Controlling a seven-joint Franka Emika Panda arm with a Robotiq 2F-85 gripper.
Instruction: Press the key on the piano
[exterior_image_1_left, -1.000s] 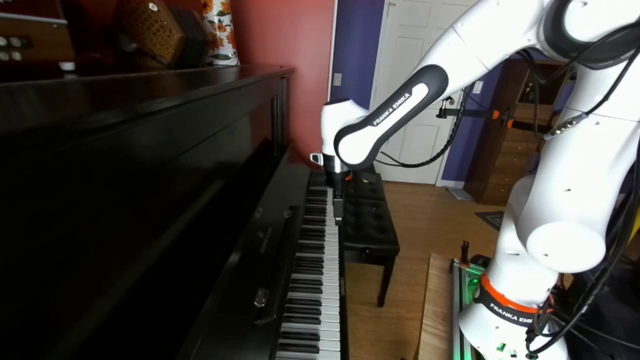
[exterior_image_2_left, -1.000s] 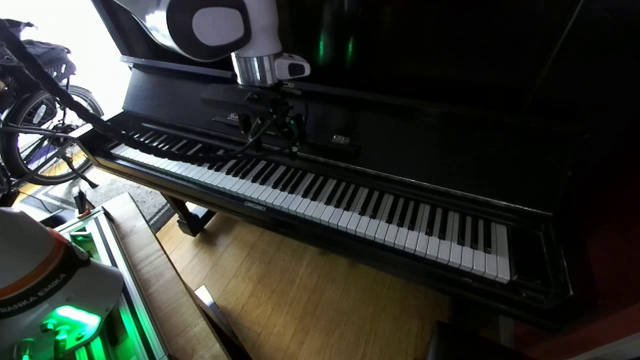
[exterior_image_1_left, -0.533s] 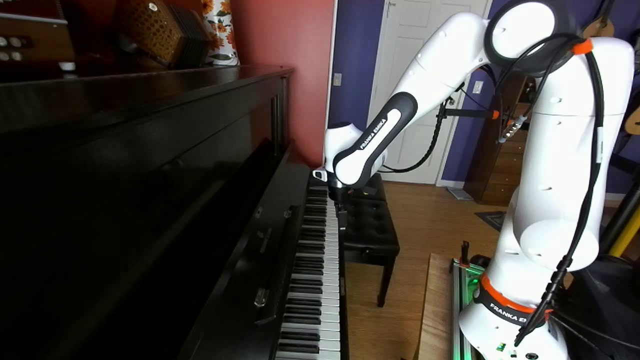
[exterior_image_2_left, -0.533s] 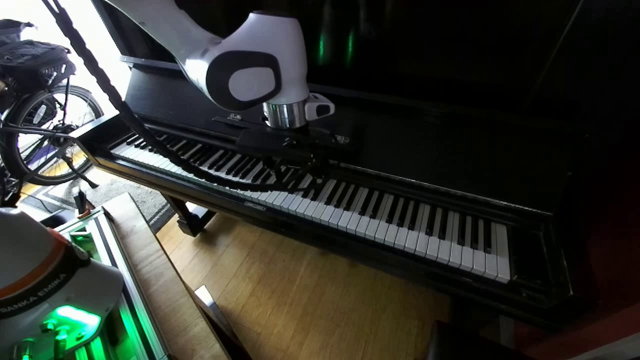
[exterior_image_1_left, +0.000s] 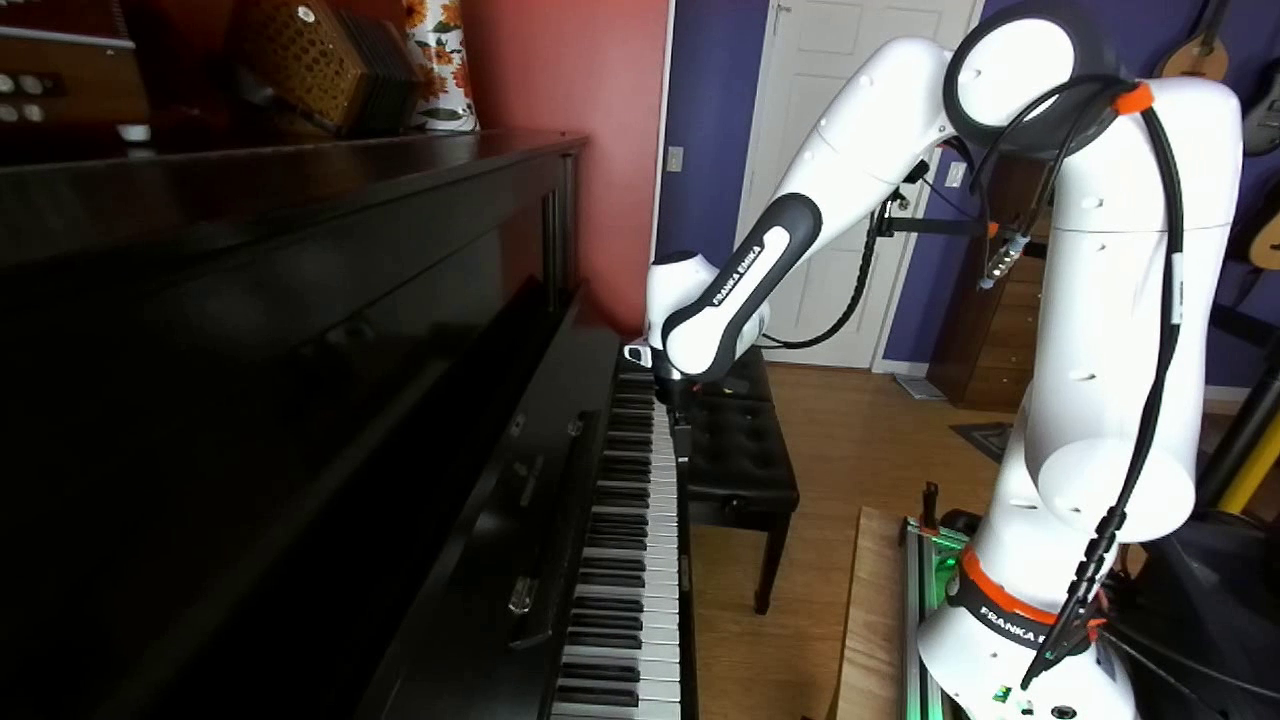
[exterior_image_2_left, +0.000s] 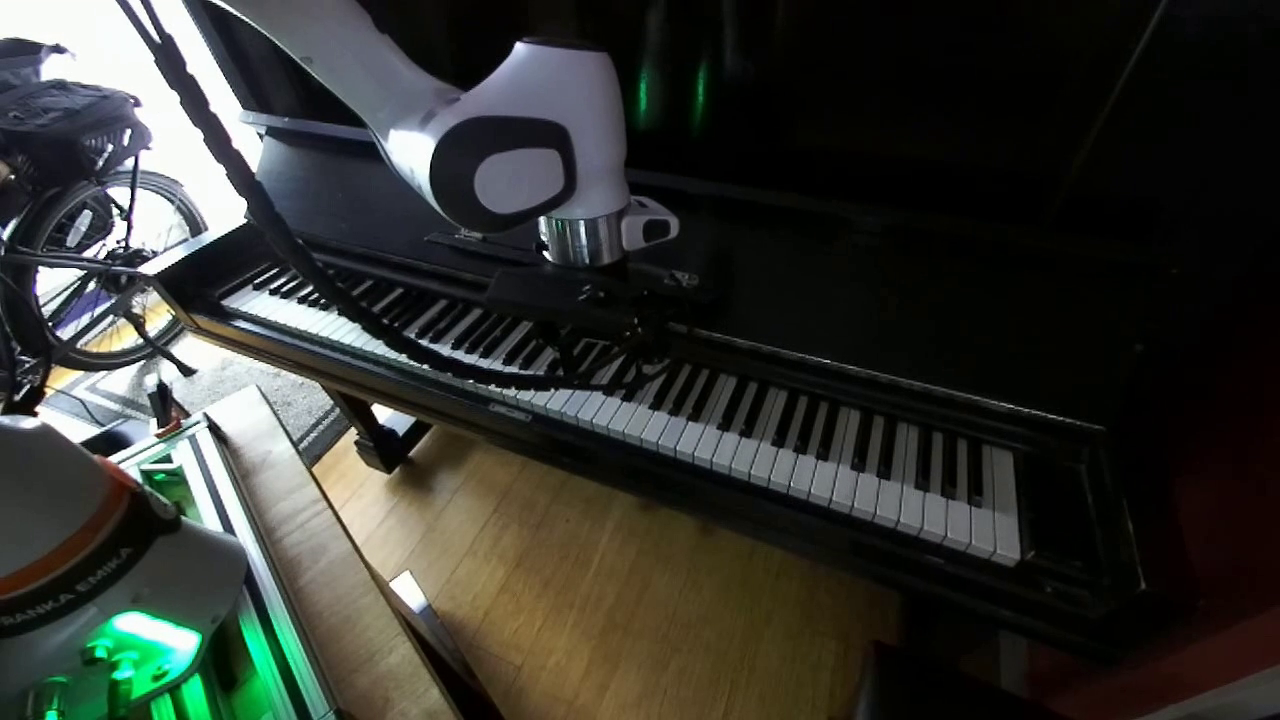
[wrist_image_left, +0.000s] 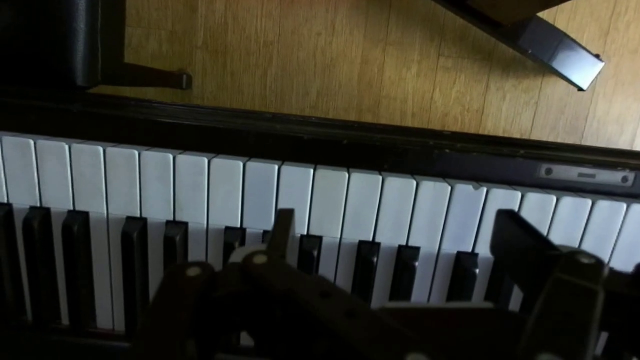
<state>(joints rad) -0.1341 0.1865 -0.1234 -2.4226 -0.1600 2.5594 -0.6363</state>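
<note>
The black piano (exterior_image_1_left: 430, 400) fills much of both exterior views, its long row of white keys (wrist_image_left: 192, 190) and black keys (wrist_image_left: 135, 265) bared. The arm (exterior_image_1_left: 870, 140) reaches across to it, and the hand (wrist_image_left: 395, 220) points down over the keys, near the middle of the row. In the wrist view the hand's 2 fingers (wrist_image_left: 282, 230) stand wide apart, several keys showing in the gap; whether either finger touches a key cannot be told. In an exterior view a dark cable (exterior_image_2_left: 265, 213) sags from the arm and passes in front of the keys. A padded black bench (exterior_image_1_left: 735, 450) stands just beside the piano's front; a corner of it shows at the upper left of the wrist view. On top of the piano rest a concertina (exterior_image_1_left: 325, 70) and a flowered cylinder (exterior_image_1_left: 440, 75). Beyond are a red wall (exterior_image_1_left: 560, 70) and a white door (exterior_image_1_left: 810, 90). The arm's base (exterior_image_1_left: 1020, 650) stands beside a strip of wooden tabletop (exterior_image_1_left: 870, 620). In an exterior view a bike (exterior_image_2_left: 128, 252) stands past the piano's end.
</note>
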